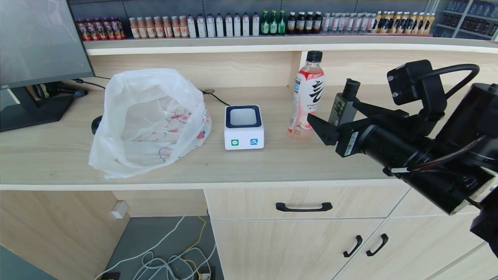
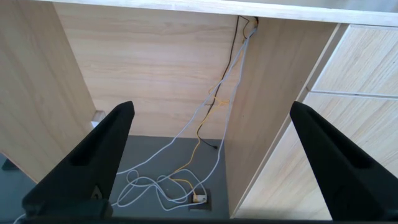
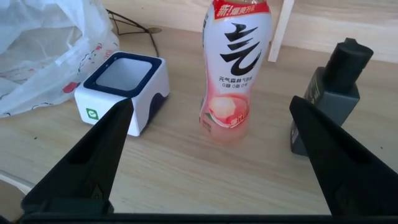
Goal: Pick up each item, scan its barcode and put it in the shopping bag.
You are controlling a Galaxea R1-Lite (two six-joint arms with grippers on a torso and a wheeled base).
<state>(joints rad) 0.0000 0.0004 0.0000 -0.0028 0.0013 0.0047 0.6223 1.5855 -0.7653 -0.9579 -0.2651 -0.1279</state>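
Pale wooden counter, with a row of drinks shelved behind. The right gripper hovers at the counter's right end, jaws spread wide, empty and touching nothing. It faces two bottles: one pink drink and one dark bottle just beside it. One white scanner sits between the bottles and the one open shopping bag. In the left wrist view the left gripper is also wide and empty, down below the countertop, with cables on the floor beyond.
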